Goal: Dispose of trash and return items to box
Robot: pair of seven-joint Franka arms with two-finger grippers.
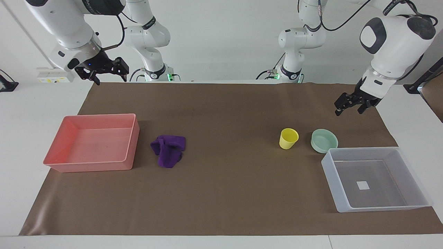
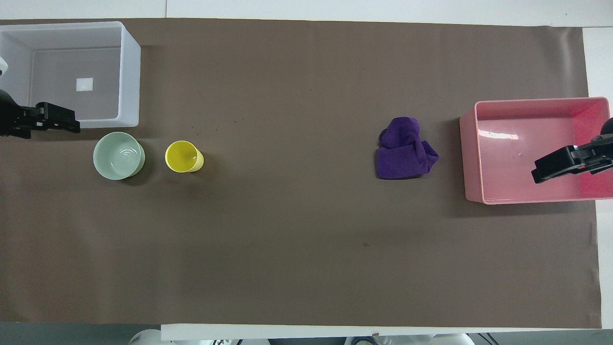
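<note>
The purple cloth [image 1: 169,150] [image 2: 405,149] lies bunched on the brown mat beside the pink tray. The yellow cup [image 1: 288,138] [image 2: 182,156] stands upright beside the mint-green bowl [image 1: 324,140] [image 2: 118,155]. Both sit just nearer to the robots than the translucent box [image 1: 412,206] [image 2: 130,72], which is empty with a white square on its floor. My left gripper [image 1: 347,111] [image 2: 67,123] is open and empty, raised over the mat at the left arm's end, close to the bowl and the box's corner. My right gripper [image 1: 109,74] [image 2: 539,175] is open and empty, raised at the right arm's end, over the pink tray in the overhead view.
An empty pink tray [image 1: 133,138] [image 2: 469,158] stands at the right arm's end, next to the cloth. A brown mat [image 1: 221,193] covers the table.
</note>
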